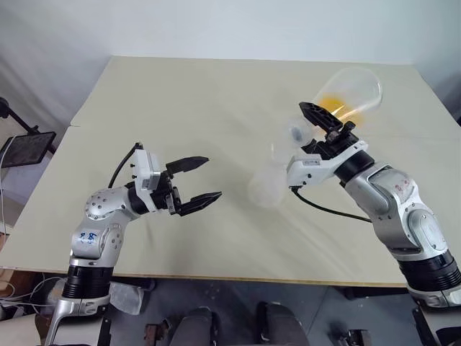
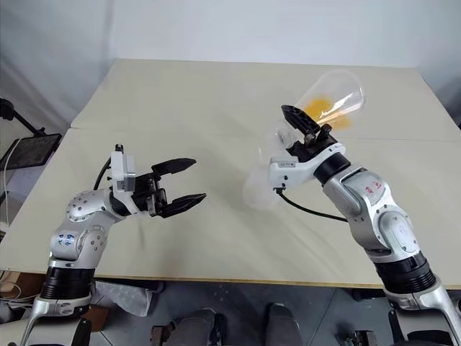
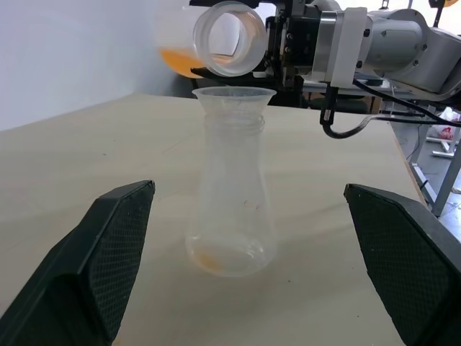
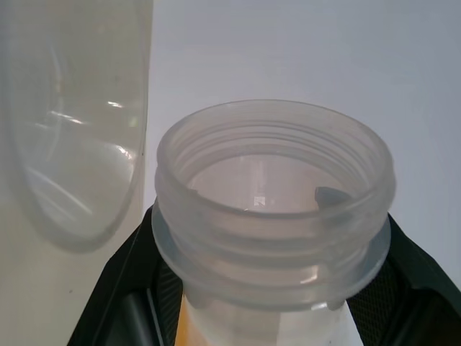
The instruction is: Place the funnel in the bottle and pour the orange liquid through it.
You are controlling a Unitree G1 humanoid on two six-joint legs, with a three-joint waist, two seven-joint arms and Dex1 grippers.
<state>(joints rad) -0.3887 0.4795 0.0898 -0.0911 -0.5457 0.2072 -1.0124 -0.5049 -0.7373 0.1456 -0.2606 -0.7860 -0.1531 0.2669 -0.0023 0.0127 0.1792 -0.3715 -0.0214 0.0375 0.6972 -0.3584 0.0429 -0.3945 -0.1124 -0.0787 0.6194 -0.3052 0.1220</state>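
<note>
- My right gripper (image 1: 322,124) has its jaws clamped on the neck of a clear flask (image 1: 351,92), which I hold tilted with its base raised and its mouth pointing down toward the bottle.
- The orange liquid (image 1: 337,105) sits as a bright pool low inside that tilted flask; I see none reaching the mouth in the left wrist view.
- The bottle (image 3: 232,209), the cloudy cone-shaped one, stands upright on the counter (image 1: 216,101), between my two arms and just below the tilted flask's mouth.
- The funnel (image 3: 232,96) sits in the bottle's neck, its cone rim level and directly under the flask's mouth.
- A thin orange trace lies at the bottom of the bottle.
- My left gripper (image 1: 198,184) hovers above the counter with its jaws wide and nothing between them, pointing toward the bottle but well apart from it.
</note>
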